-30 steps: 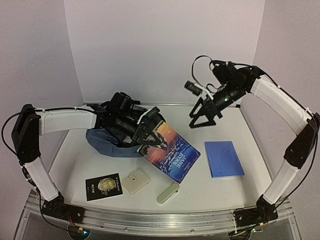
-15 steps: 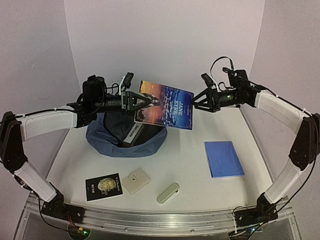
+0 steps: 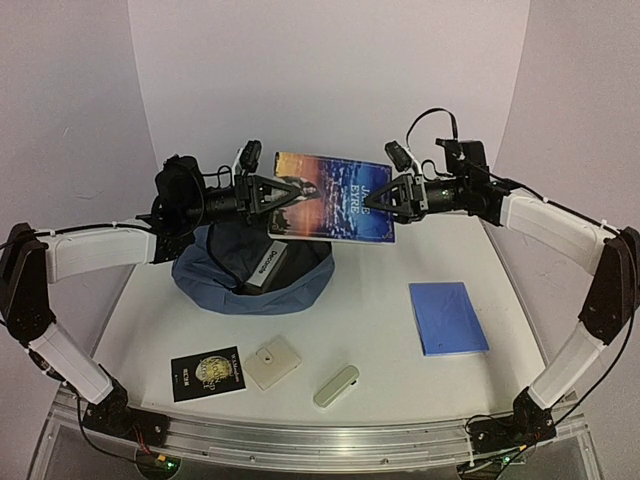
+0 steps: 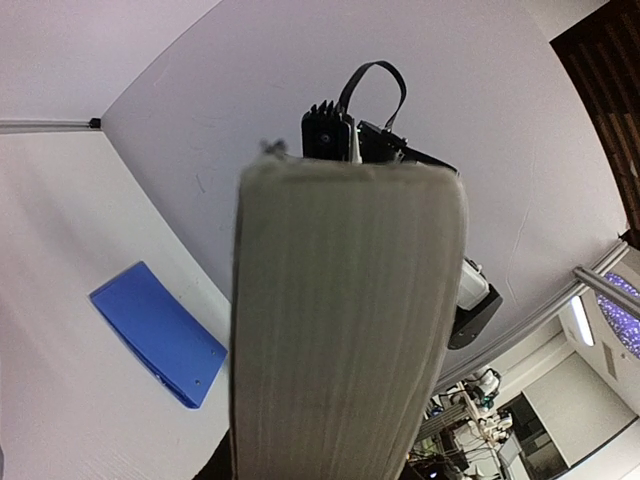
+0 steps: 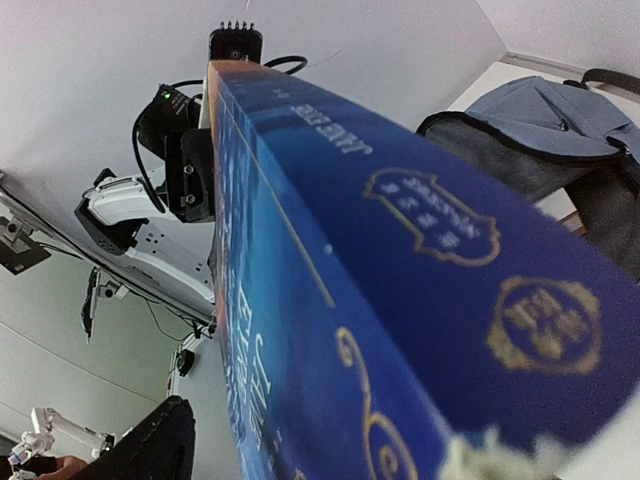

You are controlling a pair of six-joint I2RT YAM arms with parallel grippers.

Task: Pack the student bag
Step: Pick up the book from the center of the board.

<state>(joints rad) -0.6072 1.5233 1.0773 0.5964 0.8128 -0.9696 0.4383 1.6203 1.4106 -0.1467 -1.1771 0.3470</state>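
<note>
The student bag [image 3: 215,285] is slate-blue, lies open at the back left, and has a book [image 3: 265,262] standing in it. It also shows in the right wrist view [image 5: 540,115]. My left gripper [image 3: 290,195] is shut on the left edge of a blue Jane Eyre book [image 3: 335,200] and holds it in the air above the bag. My right gripper [image 3: 380,198] is at the book's right edge, jaws spread around it. One finger [image 5: 150,445] shows a gap to the cover. The page edge [image 4: 340,330] fills the left wrist view.
A bright-blue notebook [image 3: 447,317] lies at the right and shows in the left wrist view [image 4: 155,330]. A black booklet [image 3: 208,372], a beige square pad [image 3: 272,362] and a pale oblong case [image 3: 336,385] lie near the front edge.
The left gripper lifted the book from beside the bag into the air. The right gripper swung in and now has its jaws around the book's right edge.
</note>
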